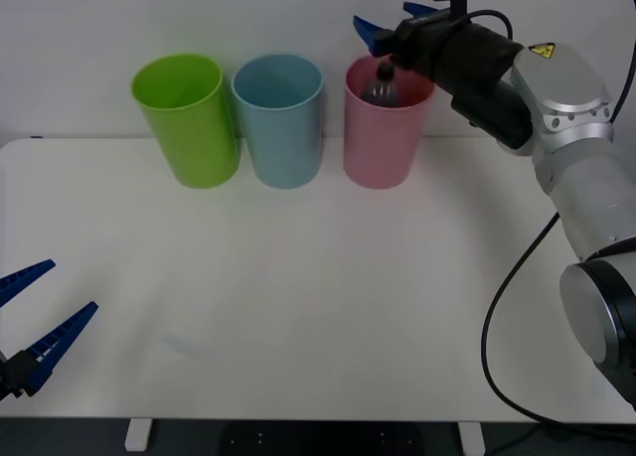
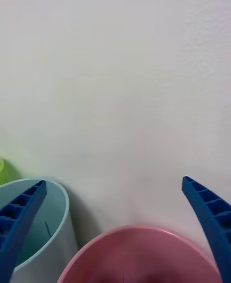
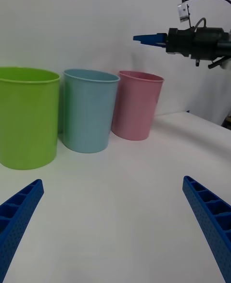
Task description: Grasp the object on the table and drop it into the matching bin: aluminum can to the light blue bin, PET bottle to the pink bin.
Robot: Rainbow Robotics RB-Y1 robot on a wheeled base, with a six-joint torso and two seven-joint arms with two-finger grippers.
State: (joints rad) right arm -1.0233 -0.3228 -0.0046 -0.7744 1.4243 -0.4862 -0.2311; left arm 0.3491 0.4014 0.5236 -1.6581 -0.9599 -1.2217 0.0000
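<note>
Reference landmark: the pink bin (image 1: 384,128).

Far left of the pink bin and nearest the robot, the left gripper (image 1: 35,322) is held level well above the table (image 1: 298,297) edge with its fingers spread wide and nothing between them. This placement reads as a parked posture that keeps the working side free.

Left of the pink bin stand the lime green bin (image 1: 189,118) and then the light blue bin (image 1: 280,118), the latter just beside the pink bin. All three stand upright in one row at the far edge of the table, rims open upward to receive a drop.

Directly above the pink bin's mouth, the right gripper (image 1: 383,34) is held out level, fingers spread apart. The PET bottle (image 1: 383,83), black cap upward, is falling through the pink bin's opening, below the fingers and clear of them. Judgement: the bottle is released into the matching bin.

The table is a plain white top with rounded corners. Behind the pink bin the room presents a plain white wall (image 2: 115,71).
</note>
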